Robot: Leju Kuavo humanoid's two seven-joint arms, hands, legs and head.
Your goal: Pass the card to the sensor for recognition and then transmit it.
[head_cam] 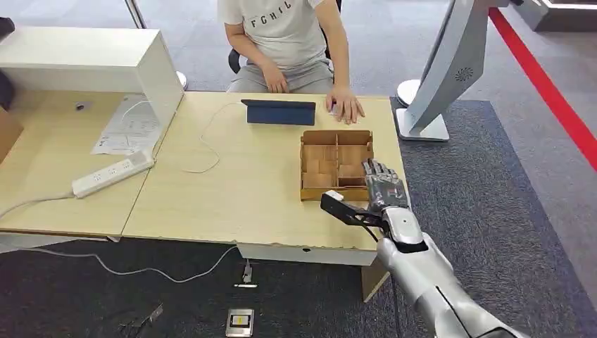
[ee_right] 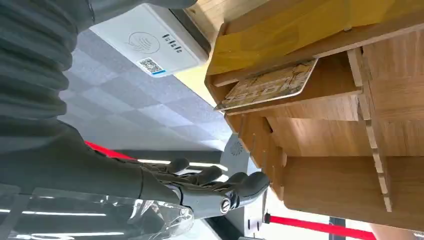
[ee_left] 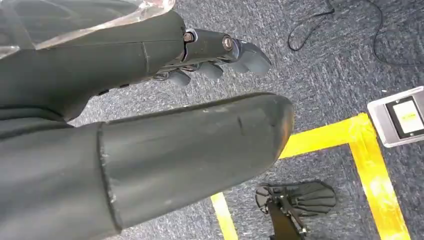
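A patterned card point(ee_right: 270, 85) leans inside one compartment of the wooden divided box point(head_cam: 336, 165), which stands near the table's right edge. My right hand point(head_cam: 384, 184) hovers at the box's near right corner with its fingers point(ee_right: 215, 182) stretched out and nothing in them. Beside the box lies a white sensor point(ee_right: 150, 42) with a QR label, close to the table's right edge. My left hand point(ee_left: 210, 55) hangs over the carpet, fingers loosely apart and holding nothing.
A seated person faces me across the table, behind a dark blue folded tablet point(head_cam: 279, 111). A power strip point(head_cam: 112, 174), papers and a white cabinet point(head_cam: 91, 60) take up the left. A white stand point(head_cam: 422, 127) rises on the right. Floor has yellow tape point(ee_left: 370, 160) and a small grey device point(head_cam: 240, 322).
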